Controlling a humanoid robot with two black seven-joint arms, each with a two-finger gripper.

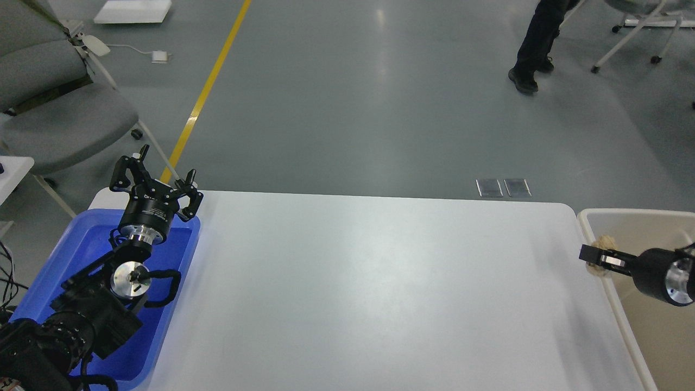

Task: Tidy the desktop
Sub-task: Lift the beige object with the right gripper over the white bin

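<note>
The white desktop [369, 282] fills the middle of the head view. My right gripper [594, 254] is shut on a crumpled beige paper ball [602, 241] and holds it in the air over the left rim of the beige-cream bin [589, 228] at the desktop's right end. My left gripper [155, 182] is open and empty, pointing straight ahead above the far end of the blue tray [81, 255] at the left end of the desktop.
A grey chair [59, 119] stands beyond the left corner. A person's legs [535, 43] are on the floor far behind the table. A yellow floor line [209, 87] runs behind the left side.
</note>
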